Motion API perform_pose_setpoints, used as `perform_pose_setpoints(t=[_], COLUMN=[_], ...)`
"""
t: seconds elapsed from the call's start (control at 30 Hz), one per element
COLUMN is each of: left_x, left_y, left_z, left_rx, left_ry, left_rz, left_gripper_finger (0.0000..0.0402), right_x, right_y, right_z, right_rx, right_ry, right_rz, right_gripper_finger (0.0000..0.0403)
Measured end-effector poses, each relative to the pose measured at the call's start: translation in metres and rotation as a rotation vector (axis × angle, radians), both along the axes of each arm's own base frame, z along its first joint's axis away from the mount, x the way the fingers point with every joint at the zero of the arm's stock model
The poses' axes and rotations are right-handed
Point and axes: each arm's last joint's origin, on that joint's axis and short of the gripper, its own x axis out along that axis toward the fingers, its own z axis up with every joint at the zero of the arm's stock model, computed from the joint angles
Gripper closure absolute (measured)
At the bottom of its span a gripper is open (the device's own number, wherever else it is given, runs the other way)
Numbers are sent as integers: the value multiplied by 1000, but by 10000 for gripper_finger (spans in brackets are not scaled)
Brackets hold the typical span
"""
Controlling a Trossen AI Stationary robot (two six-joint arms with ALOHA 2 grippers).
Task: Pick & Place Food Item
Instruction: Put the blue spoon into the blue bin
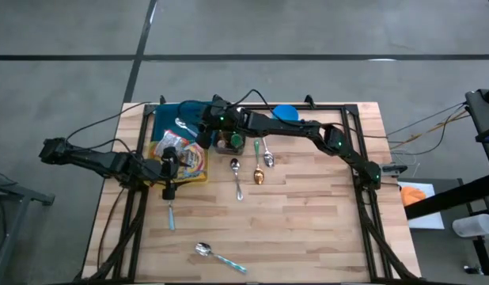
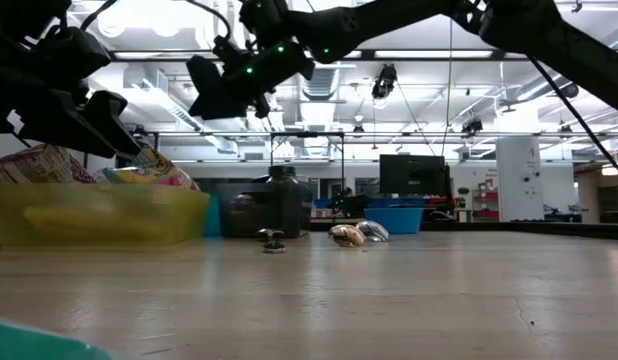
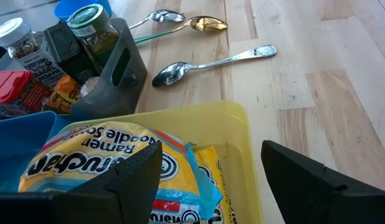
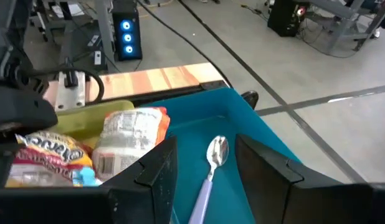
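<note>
Your left hand point(image 3: 208, 180) hovers spread wide over the yellow bin point(image 3: 233, 134), where the ramen packet point(image 3: 93, 158) lies. Your right hand point(image 4: 202, 177) hangs half-spread, gripping nothing, over the blue bin point(image 4: 255, 134) holding a spoon point(image 4: 212, 163), both bins on the tabletop point(image 1: 308, 214).

ramen pack point(image 3: 86, 162) in yellow bin point(image 3: 233, 134) | spoon point(image 4: 212, 163) in blue bin point(image 4: 267, 140)

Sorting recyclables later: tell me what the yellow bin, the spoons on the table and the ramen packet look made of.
Yellow bin: probably translucent plastic, since its contents show through the wall. Spoons on the table: apparently polished metal with mirror-like bowls; one looks gold-toned. Ramen packet: seemingly thin printed plastic film, crinkled and glossy.
</note>
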Motion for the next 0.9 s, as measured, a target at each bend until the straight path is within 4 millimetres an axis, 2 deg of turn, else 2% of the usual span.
perform_pose_setpoints(t=[0.2,0.4,0.6,0.9], left_x=[0,0,0,0], left_y=[0,0,0,0], left_z=[0,0,0,0], left_rx=[2,1,1,-1], left_ry=[1,0,-1,-1], left_rz=[-1,-1,-1,1], left_gripper_finger=[130,130,130,130], right_x=[-16,-46,-96,-180], right_y=[11,36,60,74], right_z=[-1,-3,-8,-30], right_rx=[-1,-52,-86,-86], right_ry=[45,20,-98,-216], right_rz=[-71,-163,-187,-182], right_gripper_finger=[246,246,246,246])
